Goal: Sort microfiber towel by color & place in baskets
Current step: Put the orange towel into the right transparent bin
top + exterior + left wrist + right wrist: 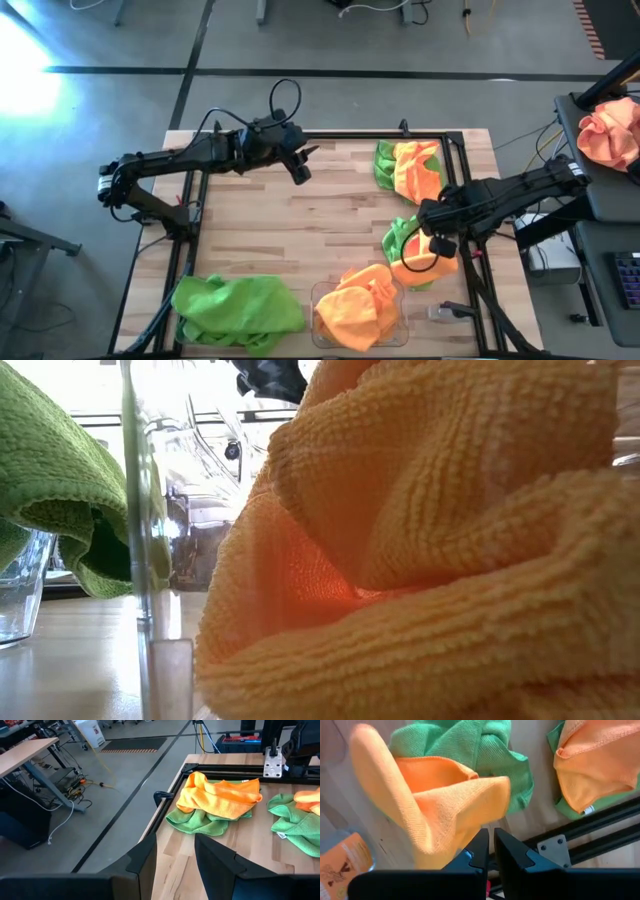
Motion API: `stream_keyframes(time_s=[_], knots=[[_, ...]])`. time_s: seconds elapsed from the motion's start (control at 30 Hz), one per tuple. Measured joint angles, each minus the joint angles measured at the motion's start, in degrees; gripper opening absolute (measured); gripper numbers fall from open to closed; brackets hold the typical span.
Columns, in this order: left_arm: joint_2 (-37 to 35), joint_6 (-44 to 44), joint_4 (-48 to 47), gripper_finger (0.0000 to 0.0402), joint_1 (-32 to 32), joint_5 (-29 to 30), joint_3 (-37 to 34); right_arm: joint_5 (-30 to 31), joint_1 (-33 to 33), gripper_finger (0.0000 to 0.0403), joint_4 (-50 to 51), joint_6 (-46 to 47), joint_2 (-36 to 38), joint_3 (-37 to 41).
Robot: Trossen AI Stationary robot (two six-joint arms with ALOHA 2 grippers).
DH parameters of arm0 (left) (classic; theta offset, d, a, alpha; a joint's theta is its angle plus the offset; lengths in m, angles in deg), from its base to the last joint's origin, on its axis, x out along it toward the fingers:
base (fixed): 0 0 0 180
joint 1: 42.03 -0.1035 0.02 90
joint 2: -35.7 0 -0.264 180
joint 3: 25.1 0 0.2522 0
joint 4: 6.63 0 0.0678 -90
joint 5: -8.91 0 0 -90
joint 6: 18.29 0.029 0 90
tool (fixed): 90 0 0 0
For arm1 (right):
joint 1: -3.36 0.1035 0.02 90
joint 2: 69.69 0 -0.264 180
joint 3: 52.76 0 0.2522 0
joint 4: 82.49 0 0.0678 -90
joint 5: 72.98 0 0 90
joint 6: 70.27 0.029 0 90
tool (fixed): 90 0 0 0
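Your right tool (489, 851) is pinched shut and empty above an orange towel (435, 800), which lies on a green towel (470, 745) on the surface (300, 230). Beside it you see another orange-on-green pile (410, 168) at the far edge. 1 clear basket (395, 300) holds orange towels (360, 300); green towels (235, 310) fill the other. Your left tool (175, 857) hovers partly open and empty over the far middle of the surface.

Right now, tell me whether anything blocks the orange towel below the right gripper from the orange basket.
Nothing visible does. The right gripper is shut and empty above an orange towel beside the orange basket; only bare table lies between.
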Motion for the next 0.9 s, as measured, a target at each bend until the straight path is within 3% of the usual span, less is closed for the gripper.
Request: stream_keyframes(time_s=[0.27,0.53,0.73,0.9], knots=[[0.0,0.9,-2.7,0.0118,-0.2,0.0,0.0,0.2,1.3,0.0022,0.2,1.8,-3.0,0.9],[0.0,1.0,-3.3,0.0118,-0.8,0.0,0.0,-5.0,2.6,0.0030,-0.3,2.5,-6.2,0.7],[0.0,1.1,-3.3,0.0118,-0.8,-0.1,0.0,4.0,2.5,0.0043,-1.1,3.1,-7.3,1.0],[0.0,1.1,-3.5,0.0118,-0.8,-0.1,0.0,3.8,2.5,0.0045,-1.4,3.1,-8.9,1.1]])
